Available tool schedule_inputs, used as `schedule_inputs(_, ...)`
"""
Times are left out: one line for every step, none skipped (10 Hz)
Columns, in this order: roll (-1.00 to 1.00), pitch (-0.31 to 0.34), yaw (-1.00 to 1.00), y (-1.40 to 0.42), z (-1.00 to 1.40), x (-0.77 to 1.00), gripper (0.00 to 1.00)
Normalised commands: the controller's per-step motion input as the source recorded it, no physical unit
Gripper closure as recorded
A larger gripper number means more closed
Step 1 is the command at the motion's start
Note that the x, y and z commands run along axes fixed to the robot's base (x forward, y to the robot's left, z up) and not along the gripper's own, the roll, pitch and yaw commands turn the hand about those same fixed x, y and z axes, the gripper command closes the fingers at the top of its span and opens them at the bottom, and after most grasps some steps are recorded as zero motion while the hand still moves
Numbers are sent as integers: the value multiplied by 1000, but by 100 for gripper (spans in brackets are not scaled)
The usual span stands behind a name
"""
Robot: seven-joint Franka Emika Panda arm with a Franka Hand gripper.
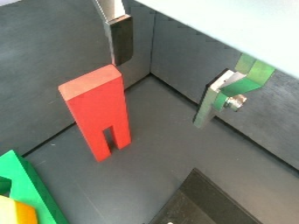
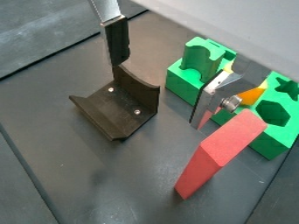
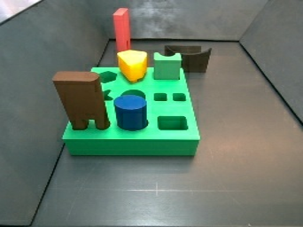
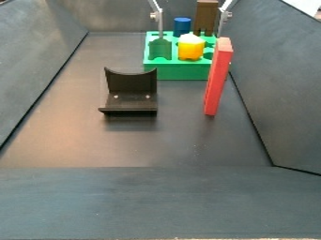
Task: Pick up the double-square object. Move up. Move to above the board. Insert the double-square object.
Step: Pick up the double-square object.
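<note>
The double-square object (image 2: 223,157) stands beside the board (image 2: 275,141).

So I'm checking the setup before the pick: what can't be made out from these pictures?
- Gripper: a side view's top edge cuts it off; body unseen.
- Double-square object: the board hides its legs in a side view.
- Fixture: partly hidden behind the green block.

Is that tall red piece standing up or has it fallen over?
Standing upright. The double-square object rests on its two legs on the floor beside the board, untouched; the gripper is open, with nothing between its fingers.
</note>
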Motion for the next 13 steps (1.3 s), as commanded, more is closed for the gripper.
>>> schedule_inputs(91, -37, 0, -177, -23, -120, 0)
schedule_inputs(106, -283, 0, -171, -180, -746, 0)
schedule_inputs(159, -400, 0, -291, -94, -866, 0)
schedule_inputs(154, -404, 0, -260, -20, -866, 0)
schedule_inputs(149, -409, 0, -231, 0, -874, 0)
schedule_inputs(84, -367, -3, -257, -114, -711, 0)
schedule_inputs(70, -189, -123, -74, -340, -474, 0)
schedule_inputs(19, -197, -137, -9, -374, -463, 0)
schedule_inputs(-11, 0, -114, 49, -463, -46, 0)
schedule_inputs(-97, 1, -91, 126, -526, 0, 0)
schedule_inputs(-111, 26, -71, 66, -537, 111, 0)
schedule_inputs(-127, 70, -40, 17, -483, 254, 0)
schedule_inputs(-111, 0, -20, 29, -123, 0, 0)
